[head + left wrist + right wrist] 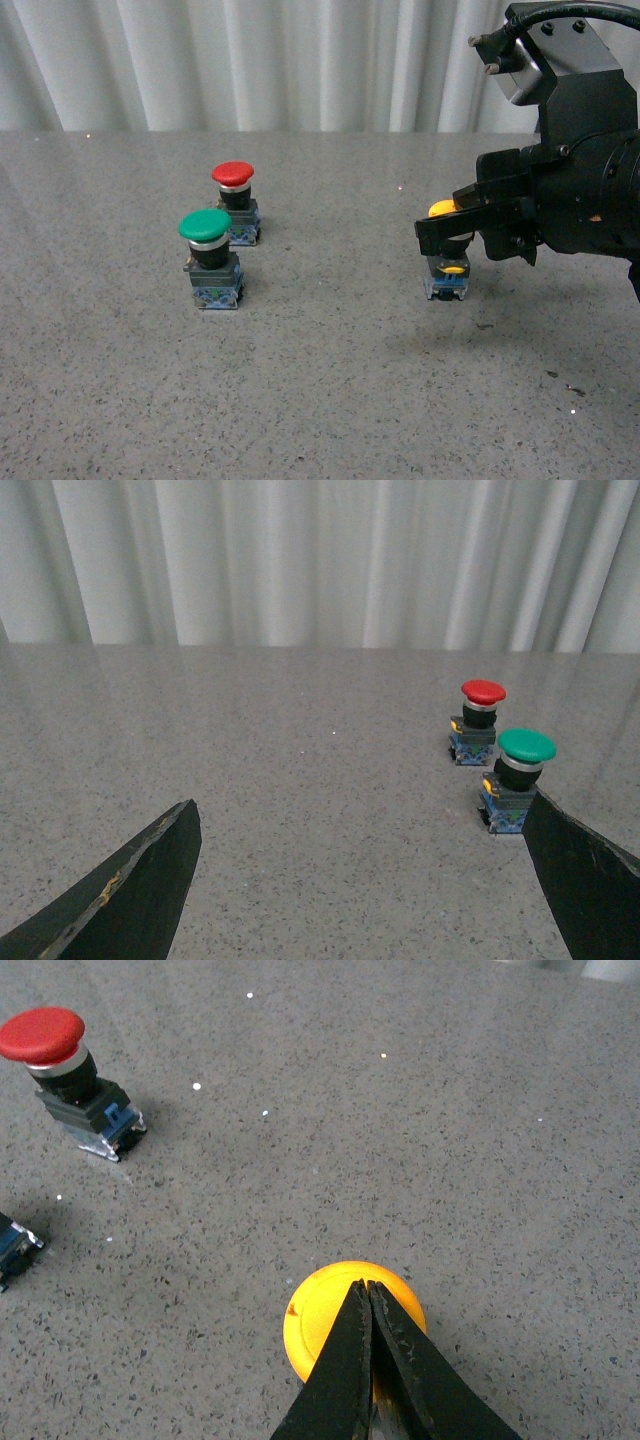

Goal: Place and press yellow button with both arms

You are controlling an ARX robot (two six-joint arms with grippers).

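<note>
The yellow button point(447, 270) stands upright on the grey table at the right, its yellow cap point(440, 209) partly behind my right gripper point(432, 232). In the right wrist view my right gripper point(366, 1288) is shut, its closed tips lying over the middle of the yellow cap point(318, 1322); I cannot tell whether they touch it. My left gripper point(360, 880) is open and empty low over the table, with one finger point(130, 890) on each side of the left wrist view. The left arm is out of the front view.
A green-capped button point(210, 255) and a red-capped button point(235, 200) stand close together left of centre, also in the left wrist view as green point(520, 770) and red point(480, 715). The red one shows in the right wrist view point(60, 1060). White curtains hang behind the table.
</note>
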